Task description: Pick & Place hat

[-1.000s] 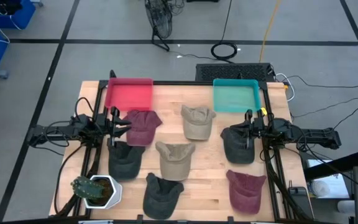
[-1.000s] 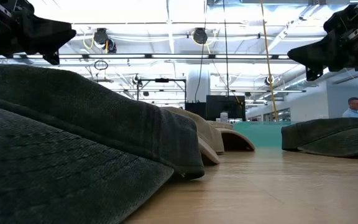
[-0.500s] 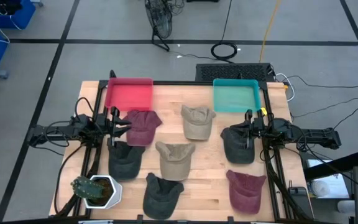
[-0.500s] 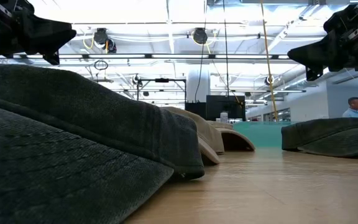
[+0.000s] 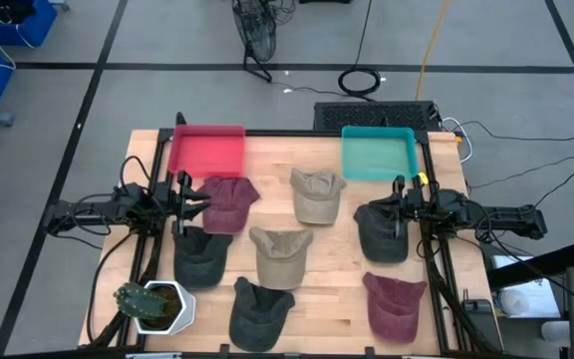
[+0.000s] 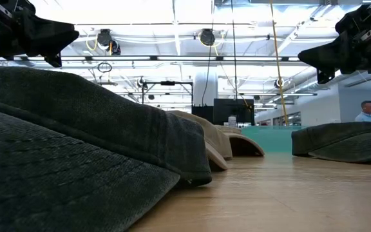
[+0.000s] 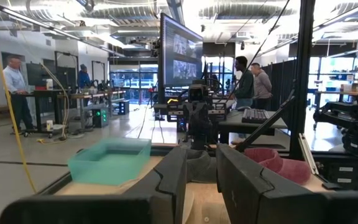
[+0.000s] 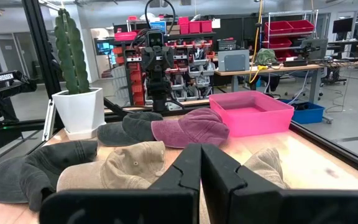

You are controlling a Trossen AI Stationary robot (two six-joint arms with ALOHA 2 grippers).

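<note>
Several caps lie crown-up on the wooden table: a maroon cap point(image 5: 229, 202), a tan cap point(image 5: 317, 195), a dark grey cap point(image 5: 381, 231), a dark cap point(image 5: 199, 255), a second tan cap point(image 5: 279, 255), a dark cap point(image 5: 262, 309) and a second maroon cap point(image 5: 395, 305). My left gripper point(image 5: 189, 199) point(image 7: 201, 180) hovers at the table's left side beside the first maroon cap, fingers slightly open. My right gripper point(image 5: 392, 211) point(image 8: 201, 167) hovers over the dark grey cap's edge on the right, shut. Both stand well above the table in the low view.
A red bin point(image 5: 207, 150) sits at the far left corner and a teal bin point(image 5: 378, 153) at the far right. A potted cactus point(image 5: 157, 305) stands at the near left corner. Bare wood shows between the two bins. People stand in the room beyond.
</note>
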